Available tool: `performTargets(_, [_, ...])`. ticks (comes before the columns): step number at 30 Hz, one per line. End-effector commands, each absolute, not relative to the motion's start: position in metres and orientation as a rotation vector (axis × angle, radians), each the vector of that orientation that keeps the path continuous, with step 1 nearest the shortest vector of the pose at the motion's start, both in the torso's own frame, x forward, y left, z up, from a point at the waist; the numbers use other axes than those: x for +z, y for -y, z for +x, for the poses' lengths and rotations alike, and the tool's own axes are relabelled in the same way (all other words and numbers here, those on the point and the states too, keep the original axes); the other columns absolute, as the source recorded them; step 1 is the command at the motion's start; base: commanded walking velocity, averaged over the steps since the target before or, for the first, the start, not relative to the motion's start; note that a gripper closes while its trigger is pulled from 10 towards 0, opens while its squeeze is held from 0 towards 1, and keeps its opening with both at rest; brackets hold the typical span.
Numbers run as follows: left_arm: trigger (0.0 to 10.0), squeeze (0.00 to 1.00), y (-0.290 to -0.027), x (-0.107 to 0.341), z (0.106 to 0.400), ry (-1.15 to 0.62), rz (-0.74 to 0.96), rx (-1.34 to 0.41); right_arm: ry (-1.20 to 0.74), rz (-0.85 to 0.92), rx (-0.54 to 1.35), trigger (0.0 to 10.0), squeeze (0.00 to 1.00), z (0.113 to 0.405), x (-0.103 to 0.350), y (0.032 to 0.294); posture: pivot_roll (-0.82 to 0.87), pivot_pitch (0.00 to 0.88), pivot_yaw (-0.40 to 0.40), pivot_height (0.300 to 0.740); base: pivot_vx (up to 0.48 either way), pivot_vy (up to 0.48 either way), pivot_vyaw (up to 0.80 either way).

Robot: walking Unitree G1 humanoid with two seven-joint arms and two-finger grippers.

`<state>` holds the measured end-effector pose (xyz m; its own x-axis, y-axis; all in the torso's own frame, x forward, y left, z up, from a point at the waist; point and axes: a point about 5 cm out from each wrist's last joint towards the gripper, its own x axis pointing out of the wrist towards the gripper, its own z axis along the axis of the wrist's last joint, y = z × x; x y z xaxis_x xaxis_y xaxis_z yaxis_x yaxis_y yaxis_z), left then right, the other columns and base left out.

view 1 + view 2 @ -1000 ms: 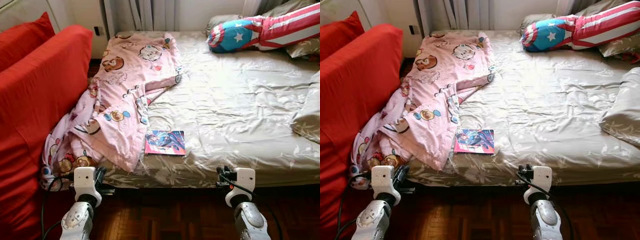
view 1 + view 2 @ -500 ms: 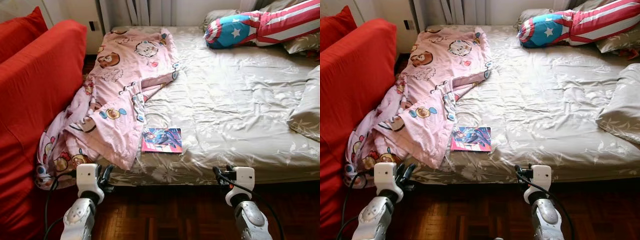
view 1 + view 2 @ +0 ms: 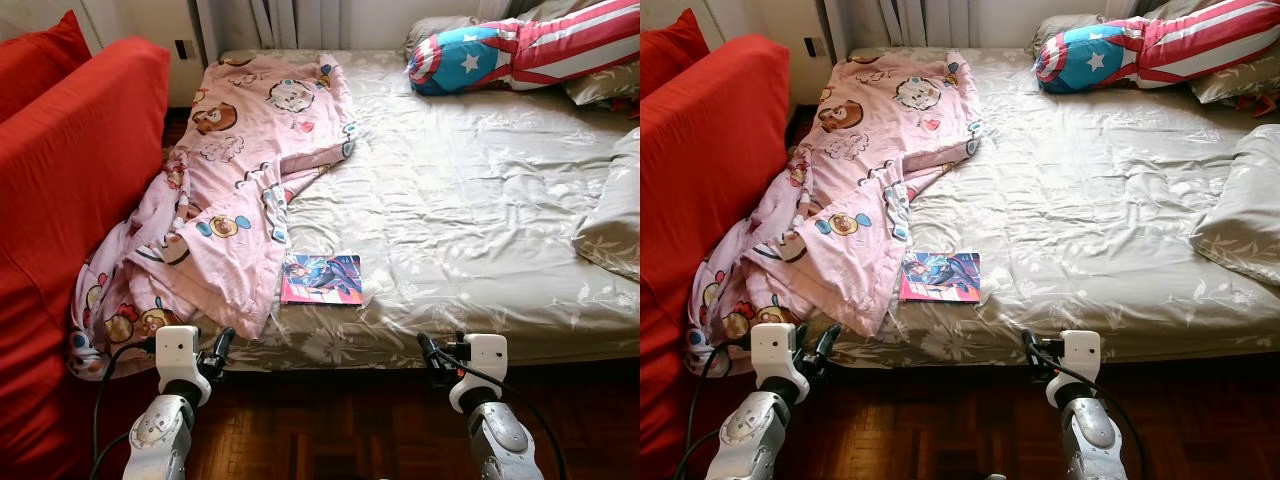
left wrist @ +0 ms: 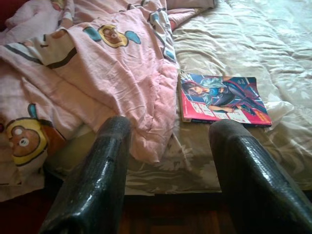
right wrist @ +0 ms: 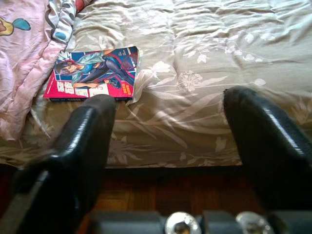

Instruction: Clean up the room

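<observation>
- Below the bed's (image 3: 480, 200) near edge, left pincer (image 4: 168, 161) and right pincer (image 5: 168, 141) hover over the floor, fingers apart, holding nothing.
- At 1 o'clock from the left pincer, a colourful comic book (image 3: 322, 279) lies flat beside the rumpled pink blanket (image 3: 240, 190).

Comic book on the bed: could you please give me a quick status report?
Left gripper and right gripper open, holding nothing, short of the bed. Comic book flat near the front edge. Pink blanket beside it.

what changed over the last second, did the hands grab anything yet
Nothing was grabbed. The view shifted, so the robot itself moved; both arms stay raised at the bed's near edge, the left hand and right hand open and empty. The comic book, pink blanket and star pillow lie on the bed as before.
</observation>
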<state>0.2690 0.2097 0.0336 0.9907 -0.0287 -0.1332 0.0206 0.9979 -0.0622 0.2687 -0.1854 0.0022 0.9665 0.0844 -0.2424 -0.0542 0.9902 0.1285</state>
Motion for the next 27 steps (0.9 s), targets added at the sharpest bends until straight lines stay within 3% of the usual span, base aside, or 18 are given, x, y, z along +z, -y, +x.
performTargets(1, [10.0,0.0,-0.2158,0.0323,0.2633,-0.143,-0.046,-0.005,-0.265,0.112,0.071,10.0,0.69,0.2643,-0.0011,0.1854,-0.03,0.182,-0.027,0.74,0.0,0.0,0.0])
performTargets(2, [10.0,0.0,-0.2168,0.0322,0.2625,-0.143,-0.043,0.0,-0.265,0.112,0.07,10.0,0.0,0.264,-0.0013,0.1857,-0.03,0.181,-0.027,0.74,0.0,0.0,0.0])
performTargets(11, [10.0,0.0,-0.2195,0.0333,0.2602,-0.135,-0.053,0.024,-0.266,0.09,0.088,10.0,0.0,0.2632,-0.0019,0.1828,-0.03,0.184,-0.028,0.74,0.0,0.0,0.0])
performTargets(18, [10.0,0.0,-0.2157,0.0345,0.2617,-0.131,-0.074,0.009,-0.254,0.094,0.107,10.0,0.0,0.2637,-0.0005,0.1795,-0.03,0.184,-0.027,0.74,0.0,0.0,0.72])
performTargets(27, [10.0,0.0,-0.2125,0.0317,0.2611,-0.147,-0.08,0.011,-0.272,0.077,0.1,10.0,0.0,0.2636,-0.0018,0.1823,-0.03,0.18,-0.031,0.74,0.027,0.0,0.0])
